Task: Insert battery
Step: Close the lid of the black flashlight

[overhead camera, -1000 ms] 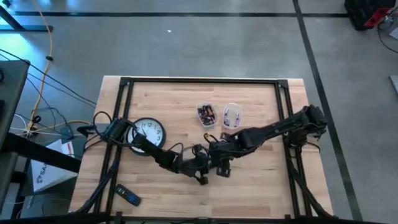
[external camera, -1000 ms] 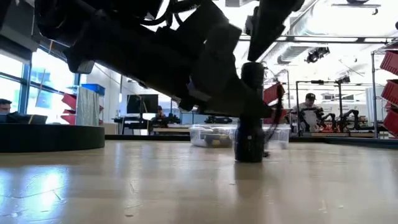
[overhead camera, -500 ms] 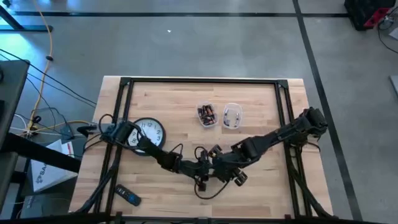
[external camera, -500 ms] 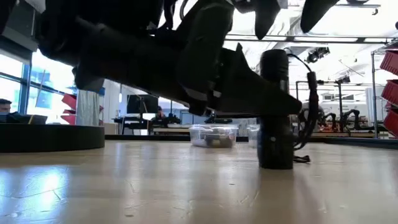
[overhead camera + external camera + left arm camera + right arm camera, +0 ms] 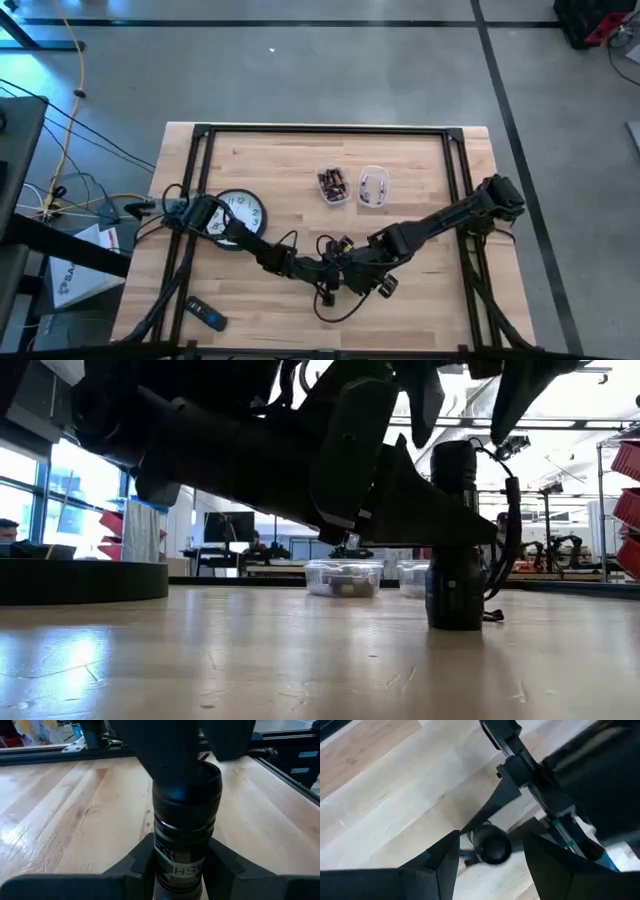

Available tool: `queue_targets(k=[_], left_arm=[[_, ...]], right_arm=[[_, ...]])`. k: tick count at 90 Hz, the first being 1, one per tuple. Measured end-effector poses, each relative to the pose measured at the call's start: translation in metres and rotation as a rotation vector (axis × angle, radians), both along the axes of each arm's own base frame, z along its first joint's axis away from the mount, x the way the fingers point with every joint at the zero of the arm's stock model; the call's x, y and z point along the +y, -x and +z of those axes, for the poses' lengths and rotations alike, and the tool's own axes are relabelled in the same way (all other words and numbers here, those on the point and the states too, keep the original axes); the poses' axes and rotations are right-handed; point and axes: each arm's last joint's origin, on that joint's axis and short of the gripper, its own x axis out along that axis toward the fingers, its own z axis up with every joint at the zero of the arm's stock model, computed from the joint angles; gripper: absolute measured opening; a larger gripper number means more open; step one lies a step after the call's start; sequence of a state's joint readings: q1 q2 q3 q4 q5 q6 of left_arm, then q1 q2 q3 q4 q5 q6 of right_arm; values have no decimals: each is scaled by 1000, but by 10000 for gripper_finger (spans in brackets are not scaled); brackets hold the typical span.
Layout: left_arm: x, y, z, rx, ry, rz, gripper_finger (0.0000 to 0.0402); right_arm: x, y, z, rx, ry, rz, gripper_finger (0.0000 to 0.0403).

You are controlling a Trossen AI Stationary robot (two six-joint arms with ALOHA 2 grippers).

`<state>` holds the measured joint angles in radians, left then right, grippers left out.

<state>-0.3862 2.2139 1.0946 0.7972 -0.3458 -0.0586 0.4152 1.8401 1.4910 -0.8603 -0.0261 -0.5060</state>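
A black flashlight (image 5: 455, 540) stands upright on the wooden table, its bottom end (image 5: 455, 622) on the wood and a thin cord (image 5: 496, 612) trailing from it. My left gripper (image 5: 184, 870) is shut on its body. My right gripper (image 5: 490, 857) hangs open straight above the flashlight's rounded top (image 5: 491, 845), one finger on either side of it and clear of it. In the high view both grippers meet near the table's front middle (image 5: 345, 275). Batteries lie in a clear tub (image 5: 332, 185) farther back. My left gripper pinches the flashlight's barrel (image 5: 182, 847) between its two fingers (image 5: 142, 865), about halfway up. The fingers come in level from the table's left and lie across the barrel. The flashlight stays upright with its bottom end on the table.
A second clear tub (image 5: 373, 187) sits beside the battery tub. A round wall clock (image 5: 238, 212) lies face up at the left under my left arm. A small dark remote (image 5: 207, 316) lies near the front left corner. Black rails (image 5: 460, 180) frame the table.
My left gripper has slid the upright flashlight a little toward the table's right and near edges. My right gripper has moved toward the near edge and now hangs over the flashlight's top, still open.
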Motion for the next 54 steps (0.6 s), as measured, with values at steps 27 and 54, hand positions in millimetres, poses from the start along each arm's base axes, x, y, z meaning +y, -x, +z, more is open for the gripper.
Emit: queue_targets(k=[27,54], left_arm=[[0,0,-1,9,4,5,92],[0,0,-1,11,4,4,92]], right_arm=[[-2,0,-3,20,30,-18,175],[-3,1,-6,39,40,-22,127]])
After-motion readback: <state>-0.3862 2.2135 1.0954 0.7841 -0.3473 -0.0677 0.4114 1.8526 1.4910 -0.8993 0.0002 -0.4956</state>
